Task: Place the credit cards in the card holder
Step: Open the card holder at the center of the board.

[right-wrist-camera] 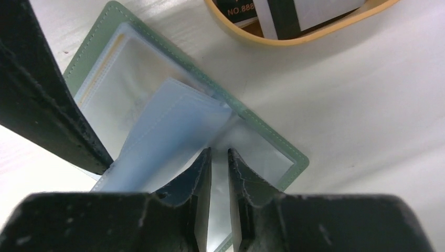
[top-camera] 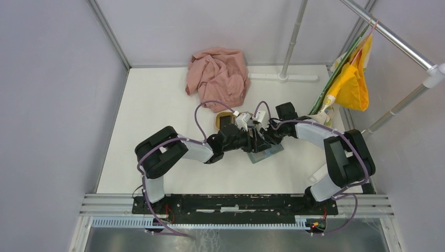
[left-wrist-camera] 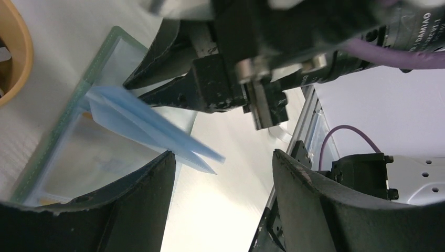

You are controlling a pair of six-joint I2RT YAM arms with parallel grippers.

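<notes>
The job looks barely begun: the card holder (top-camera: 267,153) lies open mid-table, the right gripper (right-wrist-camera: 219,168) is nearly shut beside one of its raised see-through pages, the left gripper (left-wrist-camera: 223,157) is wide and empty, and the credit cards (right-wrist-camera: 286,13) sit in the tray (top-camera: 216,122) at its 10 o'clock.

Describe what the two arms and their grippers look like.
Both arms, left arm and right arm, have white links between bulky black joint housings, with purple cables looping along them. The left gripper and right gripper have black, curved, scuffed fingers.
</notes>
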